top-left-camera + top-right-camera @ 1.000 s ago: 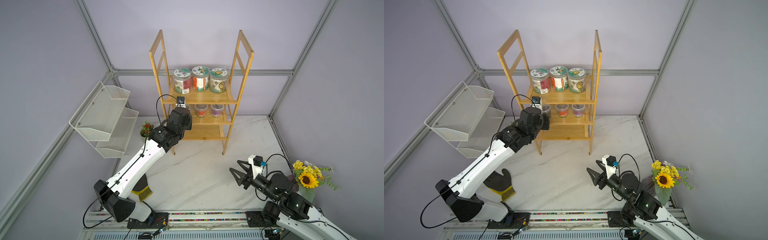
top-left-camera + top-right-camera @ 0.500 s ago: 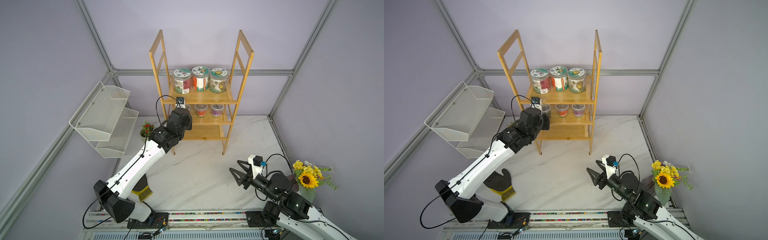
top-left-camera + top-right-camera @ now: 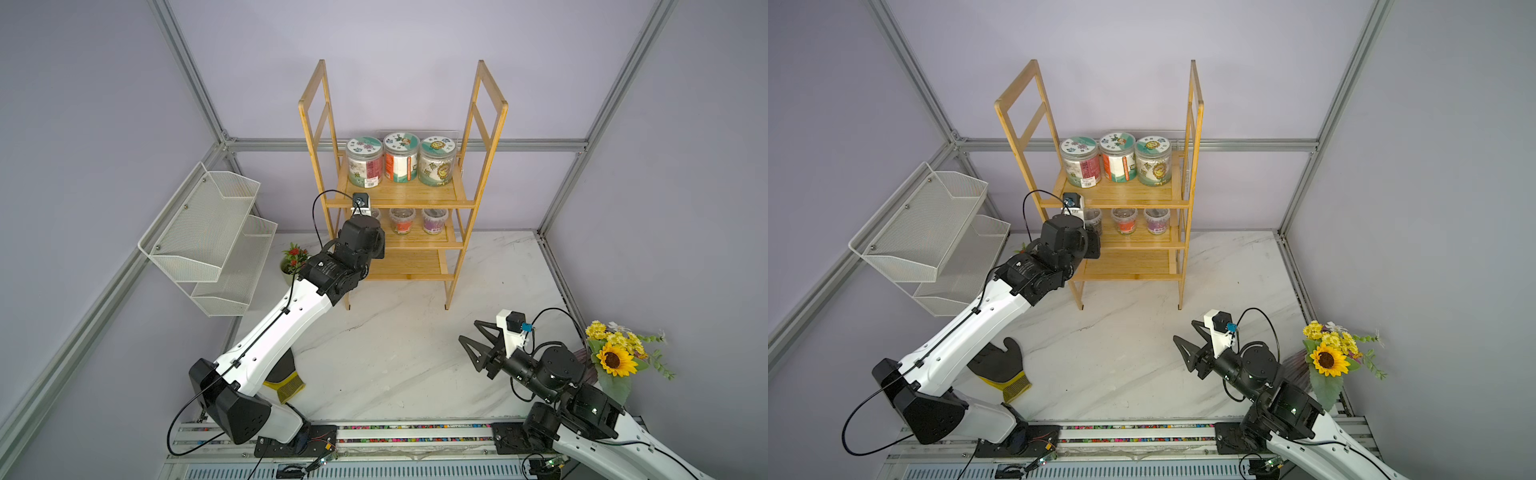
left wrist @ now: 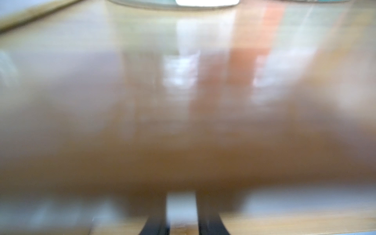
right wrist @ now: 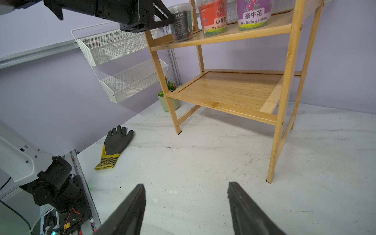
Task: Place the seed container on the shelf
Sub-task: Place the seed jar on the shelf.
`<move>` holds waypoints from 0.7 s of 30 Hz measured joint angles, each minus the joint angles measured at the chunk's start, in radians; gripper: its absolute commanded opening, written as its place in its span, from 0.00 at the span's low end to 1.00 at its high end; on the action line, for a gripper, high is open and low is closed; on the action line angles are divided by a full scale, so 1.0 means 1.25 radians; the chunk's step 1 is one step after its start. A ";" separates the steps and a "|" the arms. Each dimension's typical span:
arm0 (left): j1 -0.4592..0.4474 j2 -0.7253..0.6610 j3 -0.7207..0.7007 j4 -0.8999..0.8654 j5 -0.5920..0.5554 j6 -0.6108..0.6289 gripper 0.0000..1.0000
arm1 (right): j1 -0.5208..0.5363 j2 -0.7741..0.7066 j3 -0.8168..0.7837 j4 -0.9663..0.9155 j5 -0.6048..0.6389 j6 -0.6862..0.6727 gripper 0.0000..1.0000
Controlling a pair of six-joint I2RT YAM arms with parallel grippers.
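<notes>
The shelf (image 3: pixel 399 195) (image 3: pixel 1121 195) is a tall bamboo rack at the back of the table. A dark-labelled seed container (image 3: pixel 1093 220) (image 5: pixel 182 24) stands at the left end of its middle tier. My left arm reaches in there. My left gripper (image 5: pixel 172 18) is partly open with its tip at the container's side, and a pale strip shows between the jaws. The left wrist view is a blur of wood, with the dark fingers (image 4: pixel 156 223) and the bottoms of the top-tier jars visible. My right gripper (image 3: pixel 467 329) (image 5: pixel 186 184) hovers open and empty over the table at the front right.
On the middle tier stand a red cup (image 3: pixel 401 222) and a purple cup (image 3: pixel 434 220); three large jars (image 3: pixel 399 158) fill the top tier. A white wire basket (image 3: pixel 208 224) hangs on the left wall. Potted plant (image 3: pixel 293 259), glove (image 3: pixel 1000 365), sunflower bouquet (image 3: pixel 615 361).
</notes>
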 measured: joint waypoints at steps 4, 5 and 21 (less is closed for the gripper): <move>0.000 -0.001 0.000 -0.001 0.005 -0.007 0.33 | 0.000 0.001 0.000 0.000 0.000 0.000 0.68; 0.000 -0.002 0.000 -0.003 0.006 -0.009 0.35 | 0.000 0.001 0.000 0.000 0.000 0.000 0.68; -0.002 -0.016 -0.006 -0.034 0.018 -0.018 0.25 | 0.000 0.014 0.000 0.005 0.000 0.000 0.68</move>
